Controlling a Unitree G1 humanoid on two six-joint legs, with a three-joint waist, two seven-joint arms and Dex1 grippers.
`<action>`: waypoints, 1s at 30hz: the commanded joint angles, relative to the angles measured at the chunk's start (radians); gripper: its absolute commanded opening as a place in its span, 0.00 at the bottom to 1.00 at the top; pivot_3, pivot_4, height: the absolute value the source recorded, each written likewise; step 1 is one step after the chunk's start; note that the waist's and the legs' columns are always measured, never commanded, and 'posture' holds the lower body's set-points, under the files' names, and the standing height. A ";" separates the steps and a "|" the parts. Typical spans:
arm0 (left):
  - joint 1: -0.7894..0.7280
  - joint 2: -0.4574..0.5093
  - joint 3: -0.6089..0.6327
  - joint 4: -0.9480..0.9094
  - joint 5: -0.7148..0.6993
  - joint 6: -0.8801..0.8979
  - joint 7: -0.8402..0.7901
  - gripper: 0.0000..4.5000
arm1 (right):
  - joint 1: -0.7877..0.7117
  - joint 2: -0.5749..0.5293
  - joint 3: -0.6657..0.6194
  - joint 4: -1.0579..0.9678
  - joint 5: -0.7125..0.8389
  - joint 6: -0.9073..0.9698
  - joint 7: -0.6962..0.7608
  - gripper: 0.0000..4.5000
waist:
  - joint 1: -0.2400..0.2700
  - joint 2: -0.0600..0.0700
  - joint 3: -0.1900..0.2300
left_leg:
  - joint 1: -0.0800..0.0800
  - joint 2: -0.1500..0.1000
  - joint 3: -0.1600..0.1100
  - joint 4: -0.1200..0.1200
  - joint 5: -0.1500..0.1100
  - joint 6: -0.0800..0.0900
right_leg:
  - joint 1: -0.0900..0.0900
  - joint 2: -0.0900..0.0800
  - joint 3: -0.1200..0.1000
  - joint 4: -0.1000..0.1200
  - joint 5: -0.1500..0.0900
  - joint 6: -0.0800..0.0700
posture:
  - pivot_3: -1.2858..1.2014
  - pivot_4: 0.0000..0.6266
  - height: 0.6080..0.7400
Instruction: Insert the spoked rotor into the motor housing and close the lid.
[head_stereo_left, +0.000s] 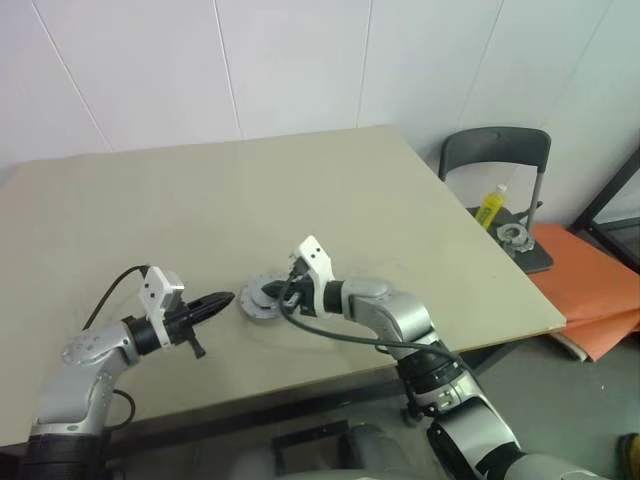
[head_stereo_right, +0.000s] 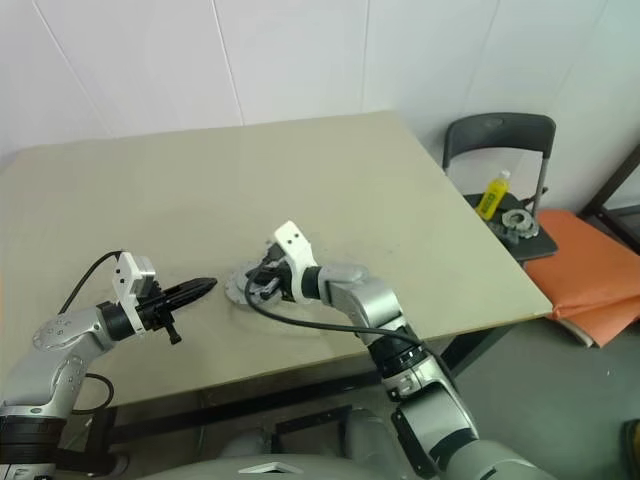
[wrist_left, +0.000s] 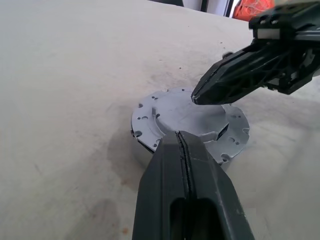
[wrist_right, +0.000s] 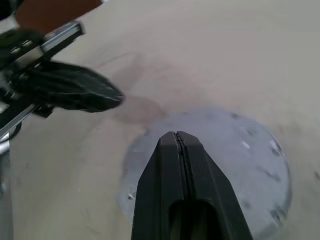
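Note:
The lid (wrist_left: 175, 111), a flat silver-grey disc with small holes round its rim, lies on the tan table (head_stereo_left: 330, 190) and covers the motor housing, of which just a dark sliver shows under the lid's near edge. The spoked rotor is hidden. My right gripper (head_stereo_left: 277, 294) is shut and empty, and its tip rests on or just above the lid's top, as seen in the right wrist view (wrist_right: 176, 135). My left gripper (head_stereo_left: 224, 299) is shut and empty, level, its tip a short way left of the lid (head_stereo_left: 262, 298), apart from it.
The table's front edge runs close below both arms, and its right corner (head_stereo_left: 560, 320) is near a dark chair (head_stereo_left: 495, 155). On the chair seat stand a yellow bottle (head_stereo_left: 491, 206) and a round metal part (head_stereo_left: 514, 237). Orange mats (head_stereo_left: 590, 280) lie beside it.

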 joint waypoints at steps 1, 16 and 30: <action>-0.031 0.000 0.007 -0.009 0.001 -0.022 0.001 0.01 | -0.075 -0.017 0.057 0.049 -0.056 -0.076 0.065 0.00 | 0.001 0.000 0.000 | 0.000 0.000 0.000 0.000 0.000 0.000 | 0.000 0.000 0.000 0.000 0.000 0.000 | 0.52 0.00 1.00; -0.007 -0.010 0.013 -0.029 0.001 -0.027 0.015 0.00 | -0.192 -0.023 0.071 0.322 -0.178 -0.231 0.149 0.76 | 0.001 0.000 0.000 | 0.002 0.000 0.000 0.001 0.000 0.000 | 0.001 0.000 0.000 0.003 0.000 0.000 | 0.52 0.00 1.00; -0.033 -0.007 0.011 -0.002 0.005 -0.041 0.020 0.00 | -0.128 -0.023 0.036 0.263 -0.159 -0.175 0.169 0.89 | 0.002 -0.001 0.000 | 0.003 0.000 0.000 0.001 0.000 0.000 | 0.002 0.000 0.000 0.004 0.000 0.000 | 0.52 0.00 1.00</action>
